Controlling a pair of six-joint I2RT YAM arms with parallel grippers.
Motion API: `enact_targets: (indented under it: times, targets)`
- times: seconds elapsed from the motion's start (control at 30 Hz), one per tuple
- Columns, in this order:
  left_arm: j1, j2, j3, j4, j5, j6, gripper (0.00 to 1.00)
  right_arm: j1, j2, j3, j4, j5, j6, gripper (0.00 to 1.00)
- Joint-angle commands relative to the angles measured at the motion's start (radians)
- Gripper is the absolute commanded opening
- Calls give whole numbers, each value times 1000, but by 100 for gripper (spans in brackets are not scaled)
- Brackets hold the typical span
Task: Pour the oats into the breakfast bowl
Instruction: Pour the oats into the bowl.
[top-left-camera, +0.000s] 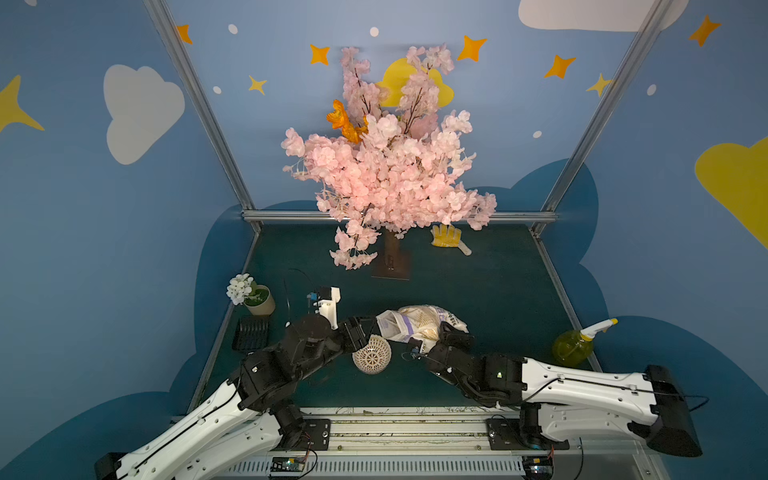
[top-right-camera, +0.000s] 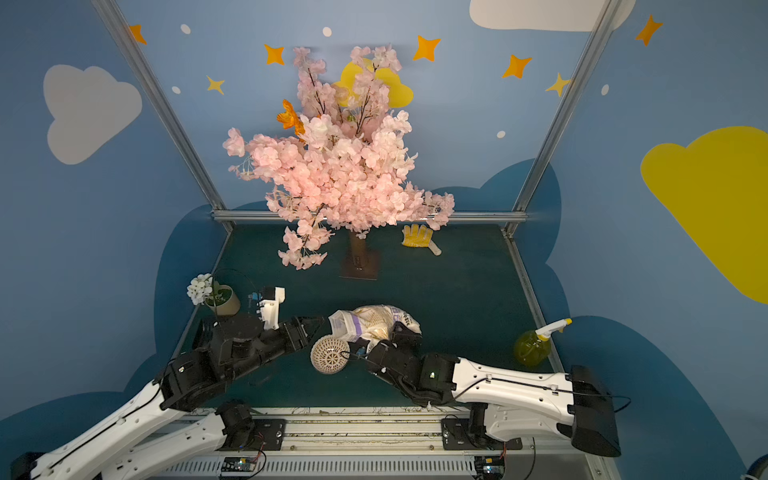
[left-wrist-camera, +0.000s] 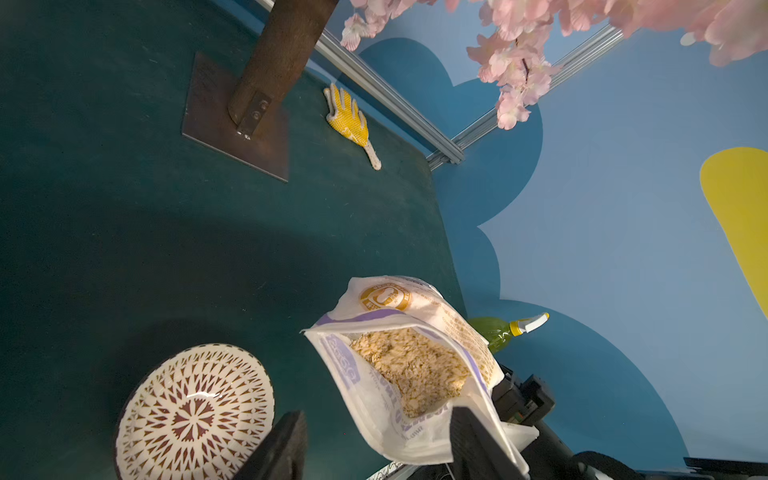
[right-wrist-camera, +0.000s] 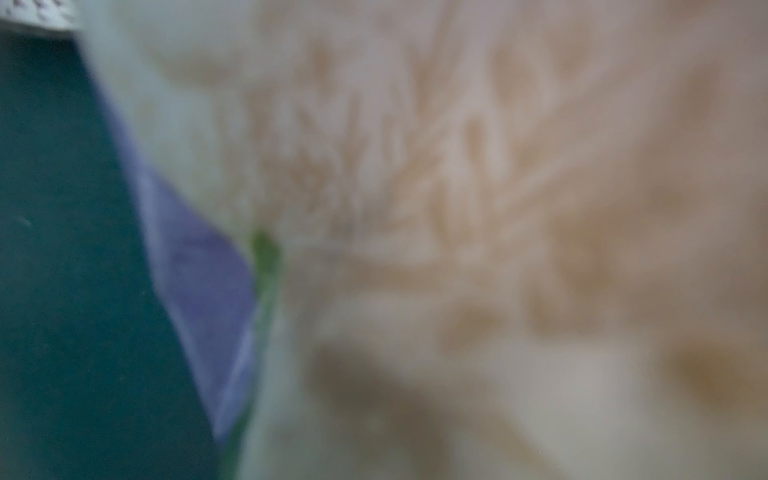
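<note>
The left gripper (left-wrist-camera: 376, 415) stands open. The left wrist view shows its two dark fingers (left-wrist-camera: 286, 444) spread wide, with the lower corner of the oats bag (left-wrist-camera: 365, 390) reaching into the gap and lying against only one of them. That view alone looks straight into the bag's open mouth, where the pale oats (left-wrist-camera: 411, 361) sit inside. In both top views the mouth is just a white-and-purple edge facing the left gripper (top-left-camera: 368, 328).

The breakfast bowl (top-left-camera: 372, 355) sits on the green table (top-left-camera: 478, 291) just beneath the left gripper and the bag's mouth, and its patterned inside is plain in the left wrist view (left-wrist-camera: 191, 415).

The right gripper (top-left-camera: 434, 338) is clamped on the bag near its bottom end from the far side of the bowl, holding it tilted on its side above the table. Its own wrist view is a blur of bag (right-wrist-camera: 457, 208).

Beyond the right gripper, well apart, stands a yellow-green spray bottle (top-left-camera: 573, 347).
</note>
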Motion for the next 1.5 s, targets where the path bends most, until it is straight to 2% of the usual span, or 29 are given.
enact_targets:
  times: [0.0, 0.23, 0.93, 1.1, 1.47]
  targets:
    - [4, -27, -22, 22, 14, -24, 60, 14, -13, 42, 32, 125, -18, 0]
    - [5, -32, -94, 73, 44, -68, 61, 50, 59, 34, 54, 175, -74, 0]
    - [4, 11, -232, 247, 54, -207, 61, 52, 145, 40, 151, 252, -286, 0]
    - [4, 6, -272, 309, 84, -248, 61, 51, 159, 51, 175, 283, -324, 0]
    - [4, 19, -302, 341, 113, -303, 65, 43, 194, 47, 251, 309, -396, 0]
